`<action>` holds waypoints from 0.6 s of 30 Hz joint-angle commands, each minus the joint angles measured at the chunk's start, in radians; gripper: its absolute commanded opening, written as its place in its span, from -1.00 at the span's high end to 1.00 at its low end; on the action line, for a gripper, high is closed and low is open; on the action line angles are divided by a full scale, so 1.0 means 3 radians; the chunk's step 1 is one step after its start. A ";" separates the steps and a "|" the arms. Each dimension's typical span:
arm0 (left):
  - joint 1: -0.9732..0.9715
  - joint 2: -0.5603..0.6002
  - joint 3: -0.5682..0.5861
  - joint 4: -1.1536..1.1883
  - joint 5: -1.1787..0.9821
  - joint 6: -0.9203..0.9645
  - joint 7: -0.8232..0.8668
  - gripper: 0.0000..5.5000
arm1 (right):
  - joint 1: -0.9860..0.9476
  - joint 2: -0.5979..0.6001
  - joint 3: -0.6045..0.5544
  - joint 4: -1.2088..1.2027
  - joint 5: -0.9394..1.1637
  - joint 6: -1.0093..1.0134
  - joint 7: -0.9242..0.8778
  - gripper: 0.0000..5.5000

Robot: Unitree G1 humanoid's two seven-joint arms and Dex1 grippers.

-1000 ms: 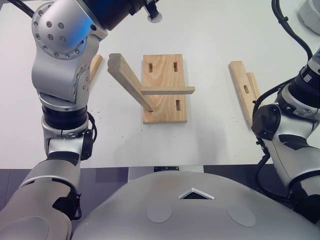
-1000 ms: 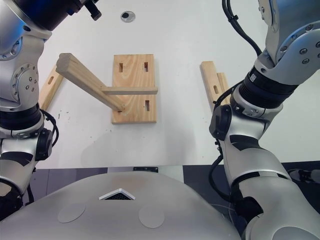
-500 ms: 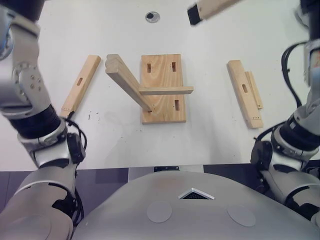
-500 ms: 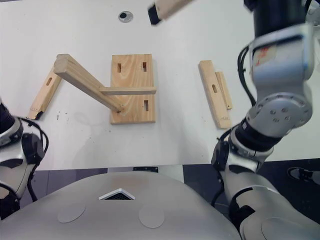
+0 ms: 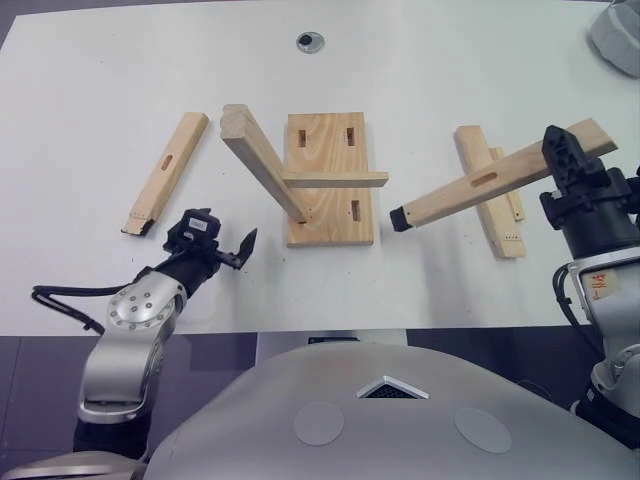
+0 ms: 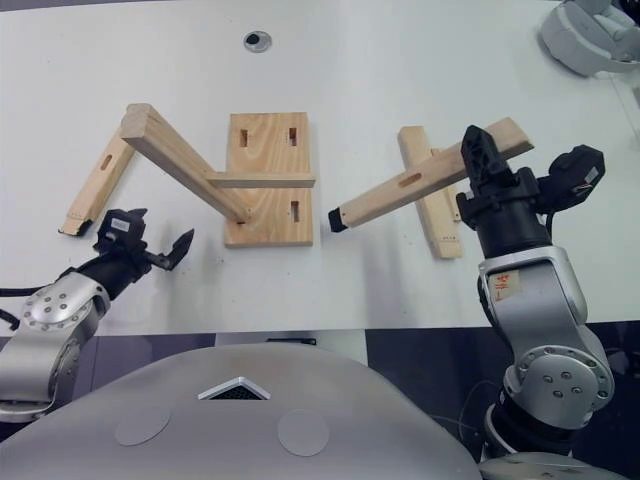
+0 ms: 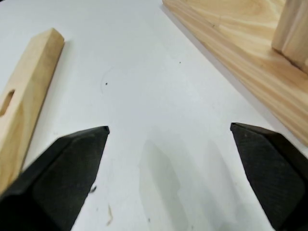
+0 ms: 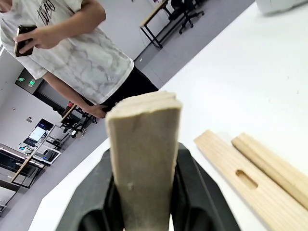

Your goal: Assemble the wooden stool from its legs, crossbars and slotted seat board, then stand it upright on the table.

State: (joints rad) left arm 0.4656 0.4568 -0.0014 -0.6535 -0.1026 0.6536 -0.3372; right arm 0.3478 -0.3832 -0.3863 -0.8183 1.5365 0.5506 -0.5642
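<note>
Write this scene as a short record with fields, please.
Seat: flat pale wooden slotted board, centre of white table.
Fitted: square wooden leg leaning in a near slot, thin crossbar running from it.
Right gripper: shut on second slotted wooden leg, raised over the table.
Left gripper: open, low beside the board.
Lying loose: left loose leg; right loose leg beside thin bar.

I stood in what looked like an open-plan office or robotics lab. My counter (image 5: 480, 40) was a broad white desktop with a round cable port (image 5: 310, 41) set near its far edge. Beyond the counter's edge lay a grey floor, with long desks (image 8: 153, 15) on black frames, wheeled office chairs (image 8: 186, 6) and a lit monitor (image 8: 36, 134) on another workstation.
</note>
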 commanded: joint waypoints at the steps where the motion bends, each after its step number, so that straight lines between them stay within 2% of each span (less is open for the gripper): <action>1: -0.0204 -0.0010 -0.0341 0.0342 0.0278 -0.0185 0.0071 -0.69 | -0.0215 -0.0063 0.0054 0.0169 0.0027 -0.0116 0.0021 0.63; 5: -0.0314 -0.0023 -0.0577 0.0495 0.0367 -0.0220 0.0039 -0.69 | -0.0299 -0.0106 0.0013 0.0244 0.0001 -0.0197 0.0152 0.63; 10: -0.0470 -0.0148 -0.0718 0.0546 0.0369 -0.0205 0.0061 -0.69 | -0.0244 -0.0067 0.0216 0.0226 0.0013 -0.0195 0.0209 0.63; 18: -0.0738 -0.0324 -0.0736 0.0538 0.0316 -0.0168 0.0041 -0.69 | -0.0299 -0.0003 0.0421 0.0366 -0.0240 -0.0228 0.0388 0.63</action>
State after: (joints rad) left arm 0.2695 0.3699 -0.2123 -0.4914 0.0008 0.5861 -0.3173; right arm 0.2763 -0.3961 -0.2806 -0.7197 1.4909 0.4882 -0.4642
